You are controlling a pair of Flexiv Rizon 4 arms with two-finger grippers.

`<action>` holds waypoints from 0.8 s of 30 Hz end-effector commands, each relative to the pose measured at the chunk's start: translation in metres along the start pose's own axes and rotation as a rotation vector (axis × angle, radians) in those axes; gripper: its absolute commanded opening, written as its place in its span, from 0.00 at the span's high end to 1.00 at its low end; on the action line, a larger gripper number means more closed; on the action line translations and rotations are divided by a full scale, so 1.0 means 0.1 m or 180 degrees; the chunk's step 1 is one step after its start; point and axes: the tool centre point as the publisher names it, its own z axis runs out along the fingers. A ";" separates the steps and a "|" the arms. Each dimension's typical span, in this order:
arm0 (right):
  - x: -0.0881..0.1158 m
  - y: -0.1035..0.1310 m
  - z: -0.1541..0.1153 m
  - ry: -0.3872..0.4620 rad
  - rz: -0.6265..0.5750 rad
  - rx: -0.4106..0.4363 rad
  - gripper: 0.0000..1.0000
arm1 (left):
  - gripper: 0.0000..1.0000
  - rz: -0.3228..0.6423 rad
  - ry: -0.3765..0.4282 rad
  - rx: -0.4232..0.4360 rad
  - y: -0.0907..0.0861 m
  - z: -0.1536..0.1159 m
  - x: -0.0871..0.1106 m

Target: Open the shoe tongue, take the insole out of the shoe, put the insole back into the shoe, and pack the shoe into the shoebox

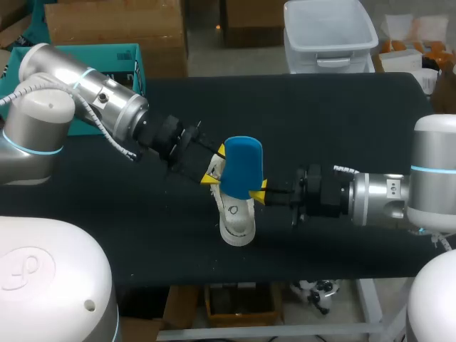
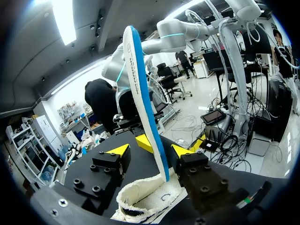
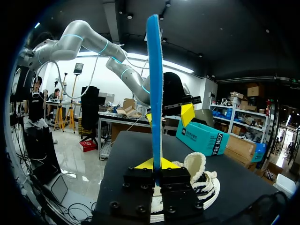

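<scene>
Black bench (image 1: 342,121), nothing fancy. From the overhead camera the white knit shoe (image 1: 236,222) lies near the middle, a touch toward 6 o'clock, with its opening facing up. The blue insole (image 1: 242,165) is out of it and stands upright just above the collar, toward 12 o'clock from the shoe.

On handling, my guess is the insole is light, thin foam. It's bendy along its length and a bit grippy on the fabric side, so it'll flop or buckle if it's pushed from one end. Pinching it across the thin faces near the heel end looks like the sane grip. Going back in, I'd feed the toe in first and keep the tongue out of the way. The shoe is soft knit and looks like it will squash and slide on the bench unless something steadies it. The collar or heel is the place to hold it.

The right hand (image 3: 153,164) comes in from 3 o'clock. Its fingers are closed right down on the lower end of the insole, which rises edge-on from between the yellow tips. The left hand (image 2: 151,150) comes in from 10 o'clock and is spread wide. The insole passes through the gap and the shoe collar is below it. I can't see either finger pressing on anything, so it isn't gripping.
</scene>
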 end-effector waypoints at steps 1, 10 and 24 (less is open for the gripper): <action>0.02 0.00 -0.02 -0.0015 0.0000 -0.0006 1.00 | 0.47 -0.0012 -0.0020 0.0022 0.03 0.01 0.00; 0.00 0.01 -0.02 -0.0007 -0.0007 -0.0022 1.00 | 0.64 -0.0051 -0.0013 0.0066 0.07 0.09 -0.01; -0.02 -0.01 -0.01 0.0015 0.0025 -0.0052 1.00 | 1.00 -0.0024 0.0028 0.0088 0.07 0.12 0.01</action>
